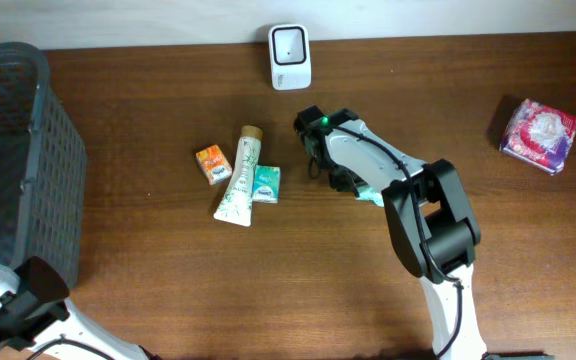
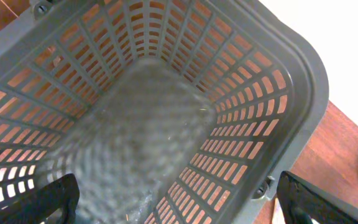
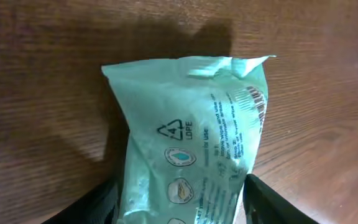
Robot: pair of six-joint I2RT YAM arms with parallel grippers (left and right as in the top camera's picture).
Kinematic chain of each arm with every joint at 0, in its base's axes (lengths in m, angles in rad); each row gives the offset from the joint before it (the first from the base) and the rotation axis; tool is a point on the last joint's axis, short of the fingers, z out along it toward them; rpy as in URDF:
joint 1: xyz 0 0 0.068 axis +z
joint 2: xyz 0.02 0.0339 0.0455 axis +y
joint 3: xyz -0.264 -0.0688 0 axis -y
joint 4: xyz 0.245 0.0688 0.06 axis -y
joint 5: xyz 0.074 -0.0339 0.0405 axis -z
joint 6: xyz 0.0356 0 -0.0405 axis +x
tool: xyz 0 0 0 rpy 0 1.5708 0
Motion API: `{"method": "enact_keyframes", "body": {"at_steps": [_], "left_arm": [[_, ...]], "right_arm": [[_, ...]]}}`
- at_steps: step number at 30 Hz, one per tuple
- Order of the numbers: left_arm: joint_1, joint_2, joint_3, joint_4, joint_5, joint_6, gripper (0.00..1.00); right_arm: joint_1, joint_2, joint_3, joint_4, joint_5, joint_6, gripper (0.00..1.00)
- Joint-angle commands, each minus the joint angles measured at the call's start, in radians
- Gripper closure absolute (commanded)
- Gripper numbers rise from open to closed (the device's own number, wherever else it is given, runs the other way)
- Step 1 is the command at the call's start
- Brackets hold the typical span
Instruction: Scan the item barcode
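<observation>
Tabletop (image 1: 168,280): wipes pack (image 3: 191,155) lies flat, barcode (image 3: 257,102) near its edge.
Right gripper (image 3: 182,199): parted astride pack; should grip squarely, barcode facing scanner (image 1: 290,55).
Left gripper (image 2: 179,199): wide, over basket (image 2: 291,74).

table (image 3: 42,93): grained wood | packet (image 3: 191,137): crinkled glossy plastic film | basket (image 2: 278,81): matt plastic

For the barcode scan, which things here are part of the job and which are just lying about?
In the job: green packet, lying between the jaws of the right gripper; white scanner.

Lying about: orange packet; tube; small teal packet; purple packet; basket.
</observation>
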Motion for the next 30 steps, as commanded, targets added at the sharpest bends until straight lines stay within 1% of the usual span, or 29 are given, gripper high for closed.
{"method": "enact_keyframes", "body": {"at_steps": [1,2,3,4,7,9,11,13,14,15,16,17,18,20,21,22,23,24,25,26,28,29,30], "left_arm": [[0.002,-0.015,0.007,0.000,0.000,0.013,0.01],[0.002,-0.015,0.007,0.000,0.000,0.013,0.01],[0.002,-0.015,0.007,0.000,0.000,0.013,0.01],[0.002,-0.015,0.007,0.000,0.000,0.013,0.01],[0.002,-0.015,0.007,0.000,0.000,0.013,0.01],[0.002,-0.015,0.007,0.000,0.000,0.013,0.01],[0.002,-0.015,0.007,0.000,0.000,0.013,0.01],[0.002,-0.015,0.007,0.000,0.000,0.013,0.01],[0.002,-0.015,0.007,0.000,0.000,0.013,0.01],[0.002,-0.015,0.007,0.000,0.000,0.013,0.01],[0.002,-0.015,0.007,0.000,0.000,0.013,0.01],[0.002,-0.015,0.007,0.000,0.000,0.013,0.01],[0.002,-0.015,0.007,0.000,0.000,0.013,0.01],[0.002,-0.015,0.007,-0.001,0.000,0.013,0.01],[0.002,-0.015,0.007,0.000,0.000,0.013,0.01],[0.002,-0.015,0.007,0.000,0.000,0.013,0.01],[0.002,-0.015,0.007,0.000,0.000,0.013,0.01],[0.002,-0.015,0.007,-0.001,0.000,0.013,0.01],[0.002,-0.015,0.007,0.000,0.000,0.013,0.01],[0.002,-0.015,0.007,-0.001,0.000,0.013,0.01],[0.002,-0.015,0.007,0.000,0.000,0.013,0.01],[0.002,-0.015,0.007,-0.001,0.000,0.013,0.01],[0.002,-0.015,0.007,-0.001,0.000,0.013,0.01]], "right_arm": [[-0.003,0.010,-0.068,0.040,0.000,0.015,0.57],[-0.003,0.010,-0.087,0.063,0.019,0.015,0.62],[-0.007,0.010,-0.097,0.076,0.018,0.008,0.78],[-0.014,0.009,-0.095,0.071,0.017,0.007,0.95],[-0.037,0.007,-0.047,0.002,0.004,0.008,0.96],[-0.047,0.006,0.080,-0.109,-0.001,0.004,0.96],[-0.038,0.006,0.129,-0.098,-0.002,-0.047,0.96],[-0.018,0.008,0.128,-0.065,-0.022,-0.049,0.95],[-0.004,0.008,0.128,-0.056,-0.060,-0.049,0.81],[0.009,0.008,0.129,-0.054,-0.093,-0.049,0.59],[0.028,0.008,0.129,-0.057,-0.112,-0.049,0.49],[0.034,0.006,0.132,-0.064,-0.116,-0.049,0.48],[0.040,0.005,0.170,-0.110,-0.119,-0.049,0.47],[0.012,0.005,0.327,-0.231,-0.119,-0.045,0.47],[-0.016,0.005,0.422,-0.287,-0.127,-0.045,0.45],[-0.066,0.005,0.537,-0.347,-0.127,-0.045,0.38],[-0.102,0.005,0.605,-0.377,-0.127,-0.045,0.24],[-0.175,0.005,0.705,-0.415,-0.127,-0.045,0.01],[-0.283,0.005,0.785,-0.454,-0.126,-0.045,0.01],[-0.338,0.005,0.798,-0.463,-0.126,-0.051,0.01],[-0.499,0.008,0.789,-0.481,-0.126,-0.056,0.01],[-0.629,0.008,0.765,-0.491,-0.167,-0.056,0.01],[-0.695,0.008,0.756,-0.491,-0.238,-0.056,0.01]]}}
